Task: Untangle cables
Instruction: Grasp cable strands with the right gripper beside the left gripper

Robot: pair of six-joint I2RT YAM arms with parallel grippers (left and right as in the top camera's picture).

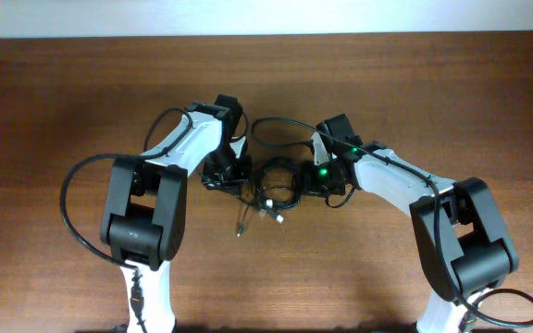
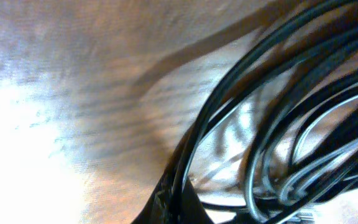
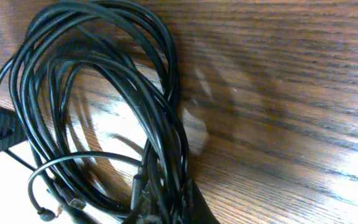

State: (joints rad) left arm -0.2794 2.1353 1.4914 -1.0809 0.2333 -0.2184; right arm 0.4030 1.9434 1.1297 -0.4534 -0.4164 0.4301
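The cables (image 1: 276, 188) lie in a loose, roughly coiled bunch near the middle of the wooden worktop (image 1: 63, 92), between the two arms, with a couple of short ends trailing toward the near edge and finishing in small pale-tipped plugs (image 1: 275, 217). The left gripper (image 1: 237, 178) sits at the left side of the bunch and the right gripper (image 1: 318, 180) at the right side, both low over the wood. In the left wrist view the black strands (image 2: 278, 124) sweep in tight arcs down into the dark fingertip at the bottom edge, where the left gripper (image 2: 173, 208) is pressed together on them. In the right wrist view the coil (image 3: 104, 93) hangs as a long oval of many overlapping loops whose lower end runs into the right gripper (image 3: 191, 208), which is likewise pinched closed on the strands; a thin single loop with a small plug (image 3: 45, 214) lies beside it. Two green lights (image 1: 322, 172) glow on the right arm's wrist.
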